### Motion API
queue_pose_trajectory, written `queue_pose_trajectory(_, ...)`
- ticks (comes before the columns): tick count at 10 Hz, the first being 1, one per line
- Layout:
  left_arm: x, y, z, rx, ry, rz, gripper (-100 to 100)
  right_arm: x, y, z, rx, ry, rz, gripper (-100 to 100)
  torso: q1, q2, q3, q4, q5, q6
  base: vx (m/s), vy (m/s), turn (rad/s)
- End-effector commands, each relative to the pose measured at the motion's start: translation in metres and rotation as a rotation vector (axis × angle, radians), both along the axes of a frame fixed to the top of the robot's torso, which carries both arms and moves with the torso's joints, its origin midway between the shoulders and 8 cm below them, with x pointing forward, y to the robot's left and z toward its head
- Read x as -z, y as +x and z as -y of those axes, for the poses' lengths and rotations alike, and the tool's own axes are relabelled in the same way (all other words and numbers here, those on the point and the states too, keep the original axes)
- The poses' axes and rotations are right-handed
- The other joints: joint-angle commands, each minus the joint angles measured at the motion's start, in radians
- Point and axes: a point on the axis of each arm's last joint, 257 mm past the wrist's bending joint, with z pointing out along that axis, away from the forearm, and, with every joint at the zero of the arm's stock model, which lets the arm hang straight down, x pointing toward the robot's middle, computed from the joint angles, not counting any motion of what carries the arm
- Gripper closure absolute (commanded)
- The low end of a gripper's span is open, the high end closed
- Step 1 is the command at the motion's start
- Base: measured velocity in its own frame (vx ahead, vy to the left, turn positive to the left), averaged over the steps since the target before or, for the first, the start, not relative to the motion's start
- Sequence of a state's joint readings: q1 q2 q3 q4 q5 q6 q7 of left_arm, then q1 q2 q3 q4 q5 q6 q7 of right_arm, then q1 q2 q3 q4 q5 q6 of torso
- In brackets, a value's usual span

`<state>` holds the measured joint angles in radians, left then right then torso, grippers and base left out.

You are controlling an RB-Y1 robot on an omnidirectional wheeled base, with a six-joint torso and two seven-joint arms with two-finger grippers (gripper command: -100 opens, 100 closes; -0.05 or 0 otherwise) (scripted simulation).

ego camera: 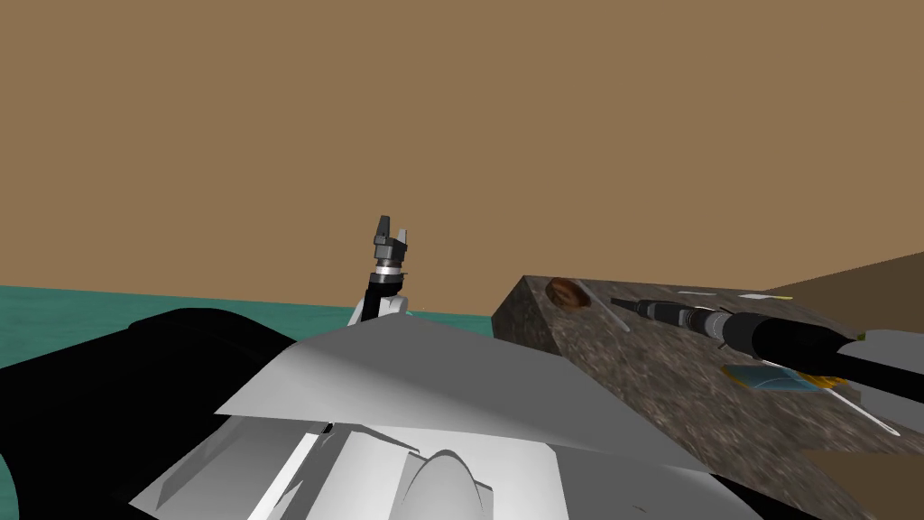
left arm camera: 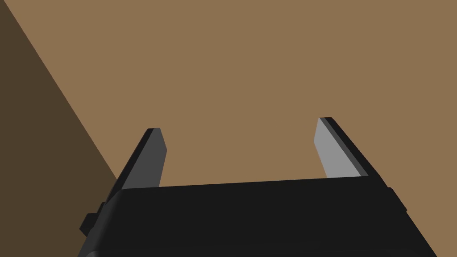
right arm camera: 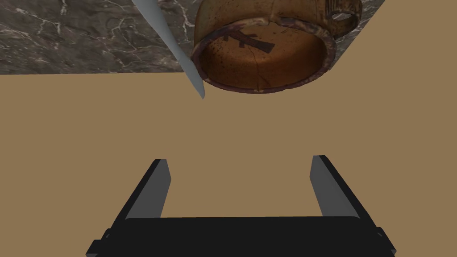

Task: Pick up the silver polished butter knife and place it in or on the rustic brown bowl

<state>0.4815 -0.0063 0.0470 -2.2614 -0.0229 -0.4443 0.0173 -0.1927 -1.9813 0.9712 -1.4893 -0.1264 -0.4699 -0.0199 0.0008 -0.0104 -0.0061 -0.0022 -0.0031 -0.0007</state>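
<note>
Butter knife [right arm camera: 172, 44], pale grey, on dark marbled table [right arm camera: 67, 40], outside brown bowl [right arm camera: 267, 49]; blade just beside the rim, tip reaching past the table edge. Inside bowl: worn brown bottom bearing a dark cross-like mark. Right pincer [right arm camera: 240, 159] short of both, fingers spread, gripping nothing. Left pincer [left arm camera: 238, 124] raised clear of table, likewise spread.
</note>
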Motion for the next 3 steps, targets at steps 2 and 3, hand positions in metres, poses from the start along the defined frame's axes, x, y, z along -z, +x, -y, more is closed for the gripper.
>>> queue_pose_trajectory(2, 0.0, 0.0, 0.0, 0.0, 0.0, 0.0, 0, 0.0, 0.0, 0.0, 0.0, 0.0, 0.0, 0, 0.0, 0.0, 0.0, 0.0, 0.0, 0.0, 0.0, 0.0, 0.0)
queue_pose_trajectory(3, 0.0, 0.0, 0.0, 0.0, 0.0, 0.0, 0, 0.0, 0.0, 0.0, 0.0, 0.0, 0.0, 0, 0.0, 0.0, 0.0, 0.0, 0.0, 0.0, 0.0, 0.0, 0.0)
